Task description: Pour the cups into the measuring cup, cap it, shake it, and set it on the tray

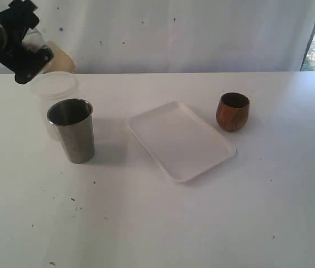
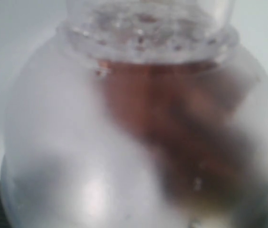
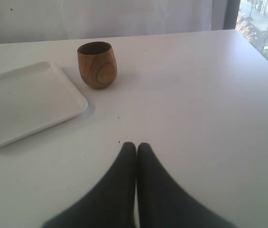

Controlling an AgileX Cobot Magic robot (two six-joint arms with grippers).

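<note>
While the tray [image 1: 181, 140] is lying mid-counter [image 1: 202, 223], the tumbler [image 1: 72, 129] is standing left of it and the wooden cup [image 1: 233, 111] right, both clear of its rim. The right claw [image 3: 136, 148] is pointing, pressed together, across bare counter beside the tray. The left claw [image 1: 28, 58], far left of the tray, is gripping something clear.

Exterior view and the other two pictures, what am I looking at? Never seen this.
This is a robot with two arms, each ending in a gripper. The exterior view, from a separate camera, shows a white table holding a steel tumbler, a frosted tub, a white tray and a wooden cup; the black left gripper is at top left. The other two pictures come from wrist cameras. The right gripper is shut and empty. The left camera sees only something clear and blurred, too close to name.
</note>
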